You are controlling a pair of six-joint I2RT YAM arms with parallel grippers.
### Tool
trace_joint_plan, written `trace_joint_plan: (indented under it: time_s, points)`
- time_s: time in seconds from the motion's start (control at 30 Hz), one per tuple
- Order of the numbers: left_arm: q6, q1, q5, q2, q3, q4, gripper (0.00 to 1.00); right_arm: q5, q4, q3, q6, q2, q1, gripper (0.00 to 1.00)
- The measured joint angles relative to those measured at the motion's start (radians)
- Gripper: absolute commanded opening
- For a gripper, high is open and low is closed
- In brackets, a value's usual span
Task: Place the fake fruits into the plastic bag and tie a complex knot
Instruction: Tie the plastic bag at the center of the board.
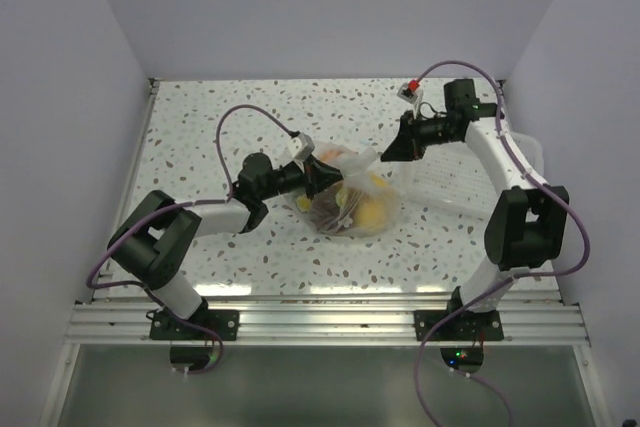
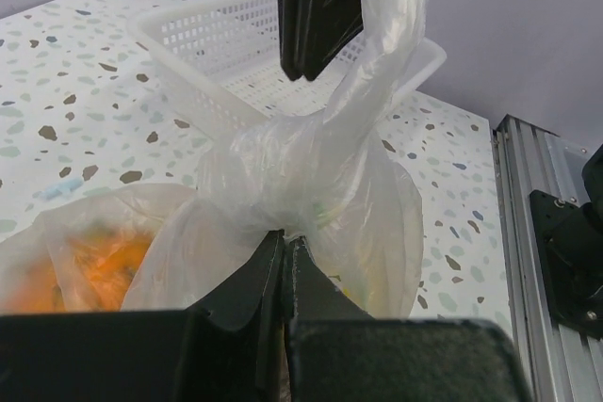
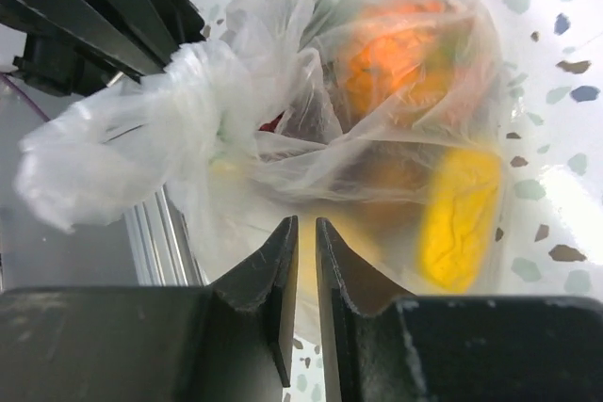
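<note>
The plastic bag (image 1: 352,199) lies mid-table with the fake fruits inside: an orange one (image 3: 396,54), a yellow one (image 3: 462,214) and a dark one (image 1: 335,217). Its neck is bunched into a whitish knot (image 2: 283,185). My left gripper (image 2: 285,234) is shut on that neck just under the bunch. A loose tail of plastic (image 2: 386,35) rises past my right gripper's fingers (image 2: 316,7). My right gripper (image 3: 306,225) hovers over the bag with its jaws a narrow slit apart and nothing between them. The tail (image 3: 94,167) hangs to its left.
A rigid white slotted tray (image 2: 207,54) stands to the right of the bag, under the right arm (image 1: 510,162). The aluminium rail (image 1: 320,319) runs along the near table edge. Speckled tabletop (image 1: 200,127) surrounds the bag.
</note>
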Motion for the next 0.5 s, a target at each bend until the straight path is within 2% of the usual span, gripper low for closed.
trace_joint_plan:
  time_s: [0.3, 0.5]
  points:
    - [0.000, -0.006, 0.036, -0.001, -0.005, -0.030, 0.00, 0.023, 0.052, -0.087, -0.018, 0.076, 0.134, 0.25]
    - [-0.015, -0.026, 0.058, 0.000, -0.030, -0.035, 0.00, -0.058, -0.035, -0.088, -0.136, 0.113, 0.159, 0.44]
